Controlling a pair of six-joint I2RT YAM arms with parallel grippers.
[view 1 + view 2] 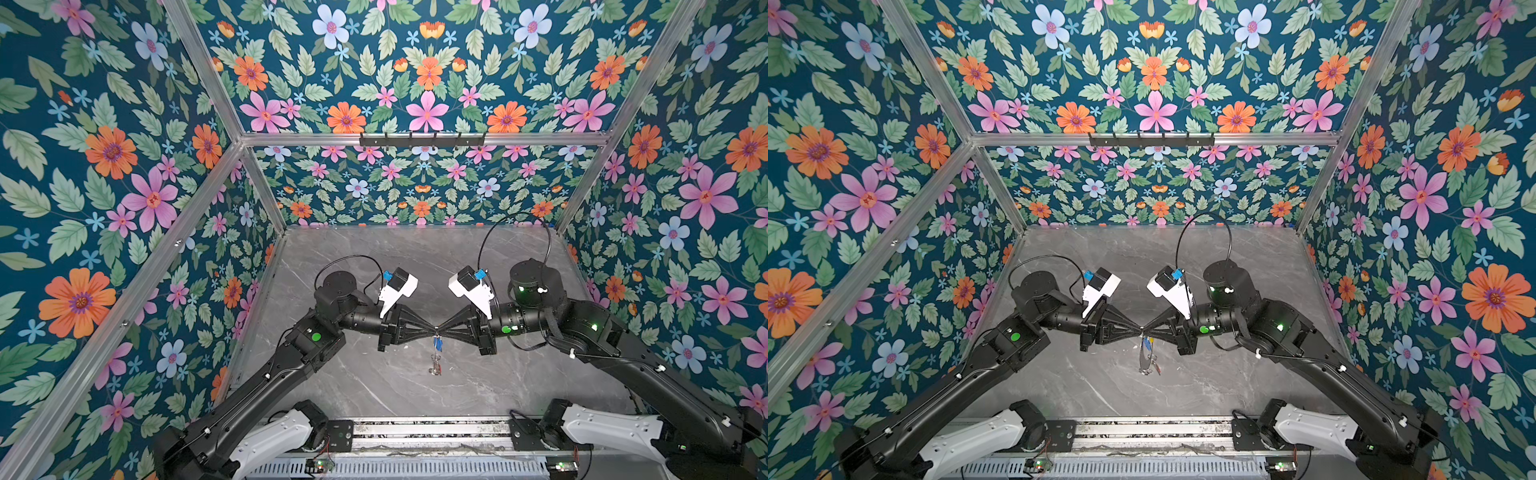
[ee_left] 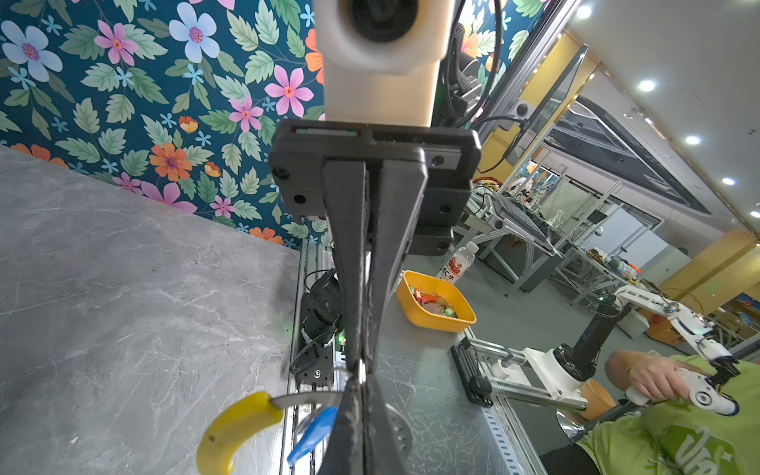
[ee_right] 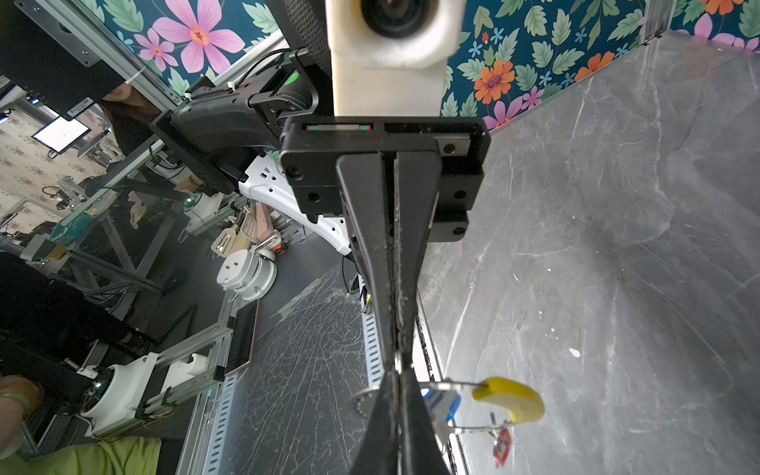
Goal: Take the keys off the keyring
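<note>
The left hand and right hand meet tip to tip above the grey tabletop, both clenched on a small silvery ring between them. The keyring hangs just beneath the tips, yellow arc showing, with the blue-tagged key close under the hands and the red-tagged key farther down.

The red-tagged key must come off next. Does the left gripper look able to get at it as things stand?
Probably not yet: the left gripper is shut on top of the hanging keyring, tip to tip with the right gripper. The red-tagged key dangles clear below, but that gripper must let go first.
</note>
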